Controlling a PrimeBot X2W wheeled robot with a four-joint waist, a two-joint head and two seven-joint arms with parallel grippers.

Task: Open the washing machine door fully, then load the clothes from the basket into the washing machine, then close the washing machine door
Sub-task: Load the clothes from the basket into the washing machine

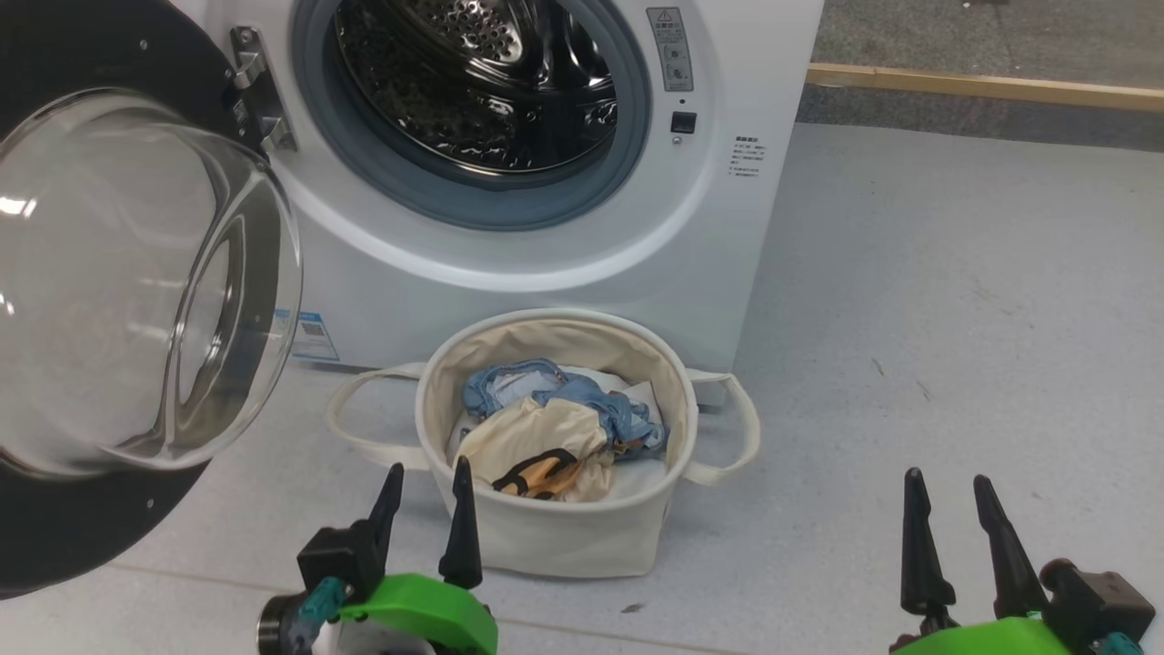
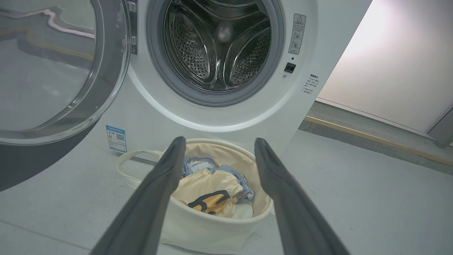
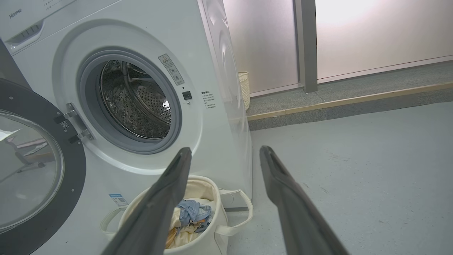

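The white washing machine (image 1: 546, 264) stands with its steel drum mouth (image 1: 473, 82) uncovered. Its door (image 1: 127, 291), black-rimmed with a bulging glass bowl, hangs swung out to the left. On the floor in front sits the cream basket (image 1: 555, 528), holding the clothes (image 1: 555, 428): a light blue denim piece and a cream piece with black-and-orange print. My left gripper (image 1: 427, 482) is open just before the basket's near-left rim, empty. My right gripper (image 1: 950, 496) is open over bare floor to the right. The left wrist view frames the basket (image 2: 198, 226) between my fingers (image 2: 159, 187).
Grey floor (image 1: 955, 300) spreads to the right of the machine. A wooden strip (image 1: 982, 86) edges a raised step behind it. A small woven bin (image 3: 244, 88) stands beside the machine's far side. The basket's loop handles (image 1: 727, 428) stick out left and right.
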